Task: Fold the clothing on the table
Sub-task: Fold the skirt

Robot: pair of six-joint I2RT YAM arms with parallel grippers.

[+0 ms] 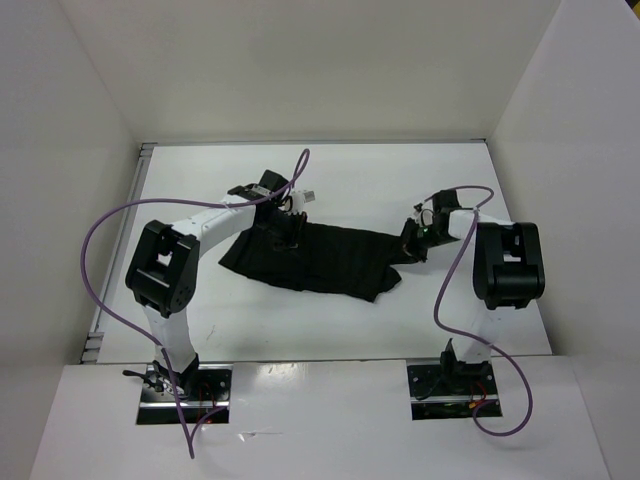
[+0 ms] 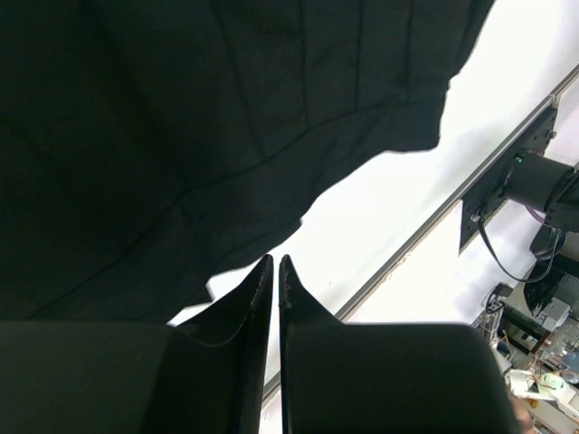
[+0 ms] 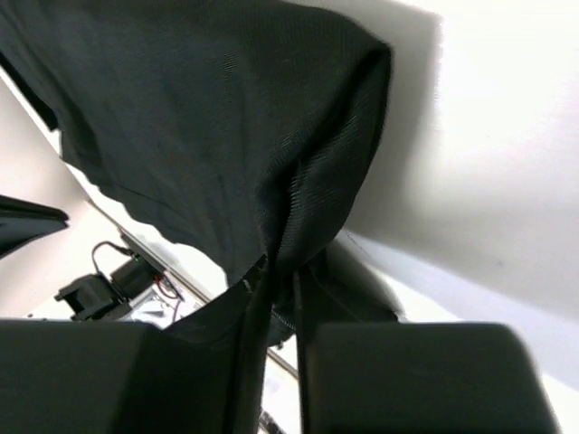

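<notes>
Since the fold turns on where the cloth ends sit relative to each arm, layout first. White table [image 1: 350, 190] takes up most of the top view. The clothing [image 1: 320, 260], a black pleated skirt, lies about mid-table, mostly flat. Its long axis runs left-right, tilted a bit so the right end sits nearer the arm bases.

The clothing spans the gap between the two tools, so each arm has its own end. The left gripper [image 1: 290, 232] is over the far edge, left of the garment's middle. The right gripper [image 1: 412, 245] is at the far-right tip, so the right arm is clearly the nearer one for that end. The left end of the clothing, past the left gripper, lies loose on the table.

Tool states:
- **Right gripper:** jaws pinched onto a bunched fold of the clothing. In the wrist view the fabric is gathered right between them and drapes away from the pinch.
- **Left gripper:** fingers [image 2: 303, 312] drawn nearly together with only a thin slit, tips right at the cloth's edge. It hovers above the hem, with nothing between the fingers.

My guess is the right end gets carried leftward along the long axis over the rest. The risk is the thin hem slipping from the left jaws.
</notes>
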